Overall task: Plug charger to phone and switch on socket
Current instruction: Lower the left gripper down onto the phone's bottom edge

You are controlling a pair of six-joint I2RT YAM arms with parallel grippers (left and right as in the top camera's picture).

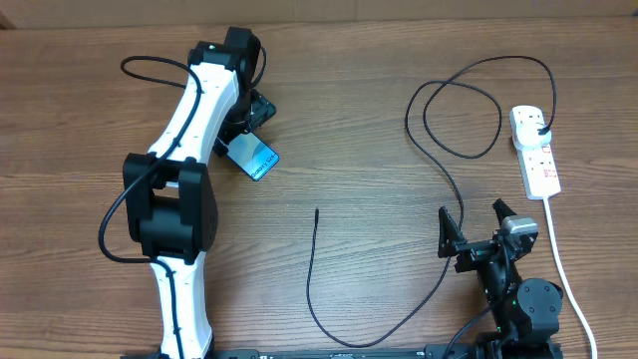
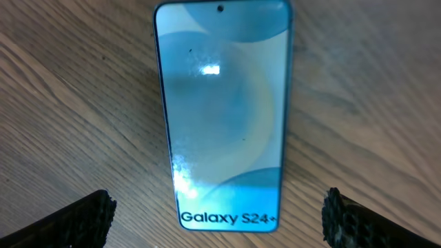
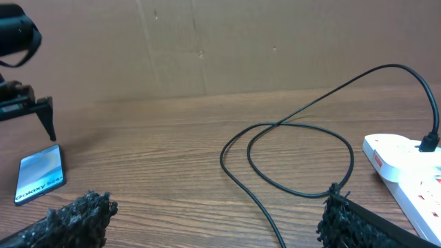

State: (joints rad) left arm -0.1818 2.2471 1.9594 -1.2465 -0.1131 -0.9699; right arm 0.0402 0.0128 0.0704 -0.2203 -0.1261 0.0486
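Left pincer hides part of the phone

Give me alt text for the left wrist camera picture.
A light blue phone reading Galaxy S24+ lies flat on the wooden table, untouched, framed by the two black fingertips of the open left gripper at the bottom corners.

Phone partly hidden under L pincer.
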